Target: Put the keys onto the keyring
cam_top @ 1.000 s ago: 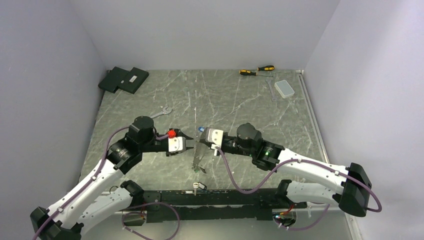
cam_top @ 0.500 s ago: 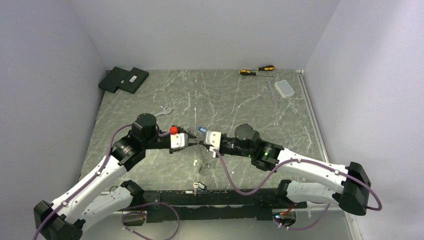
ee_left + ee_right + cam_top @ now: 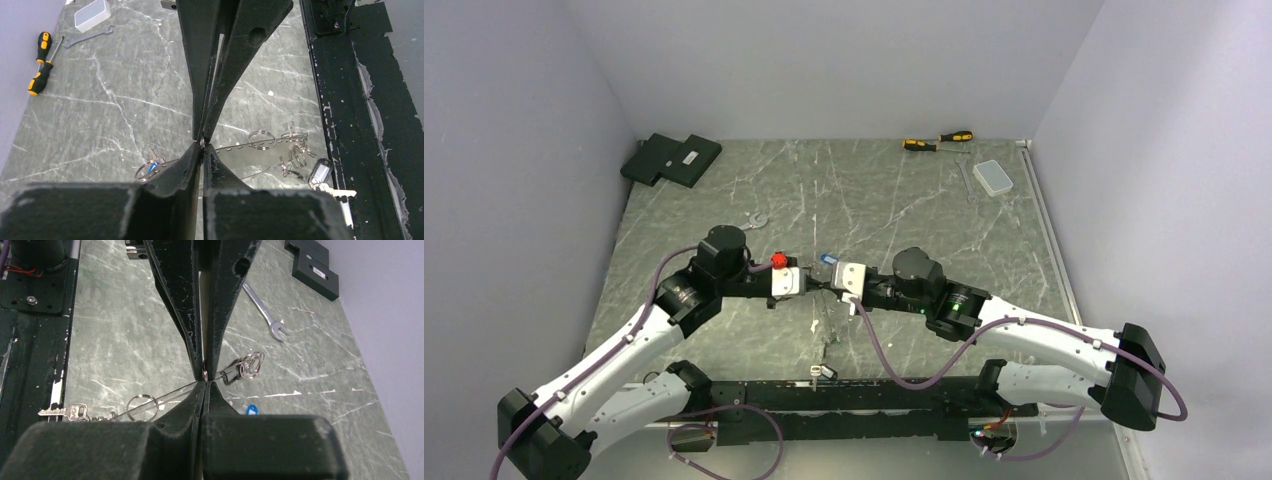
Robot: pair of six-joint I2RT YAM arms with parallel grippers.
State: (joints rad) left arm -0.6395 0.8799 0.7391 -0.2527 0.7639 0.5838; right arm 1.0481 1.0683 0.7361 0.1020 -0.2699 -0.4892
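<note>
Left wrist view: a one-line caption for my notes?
Left gripper and right gripper meet tip to tip on the thin keyring, blue key and small rings nearby.

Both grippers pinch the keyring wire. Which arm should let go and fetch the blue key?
Right, probably. Its wrist camera shows the blue key's head openly beside the right gripper; the left gripper, shut on the keyring, sees it partly hidden.

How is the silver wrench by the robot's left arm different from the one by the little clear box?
The wrench by the left arm lies alone, near the middle; the wrench by the clear box lies at the back right, with the screwdrivers nearby. From above, the first slants sideways, while the second points nearly front to back. Both are silver, lie flat on the table, and no gripper touches them.
</note>
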